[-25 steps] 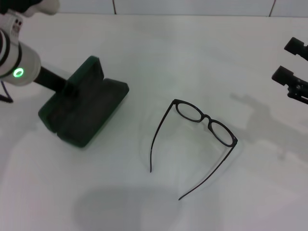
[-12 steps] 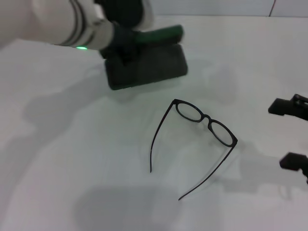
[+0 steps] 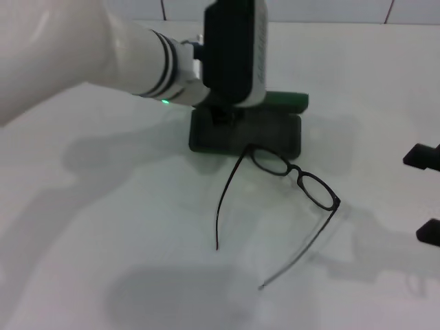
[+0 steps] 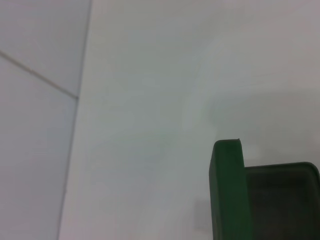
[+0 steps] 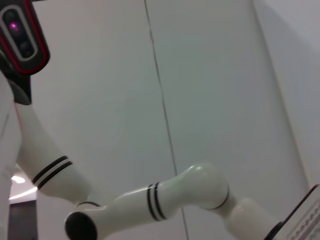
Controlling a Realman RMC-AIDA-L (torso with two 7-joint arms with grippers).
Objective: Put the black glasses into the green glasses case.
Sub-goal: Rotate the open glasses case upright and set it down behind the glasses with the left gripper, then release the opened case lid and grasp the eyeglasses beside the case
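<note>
We see the left gripper (image 3: 221, 113) gripping the open green glasses case (image 3: 275, 134), which touches the black glasses (image 3: 295, 180); right gripper (image 3: 430, 196) spread wide.

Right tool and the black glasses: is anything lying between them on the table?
No. In the head view, the stretch of white table between the right tool and the black glasses is bare; only shadows fall there.

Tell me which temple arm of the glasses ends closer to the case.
The temple arm running from the lens beside the case; its tip lies left of the other arm's tip, which ends farther toward the table's near edge.
</note>
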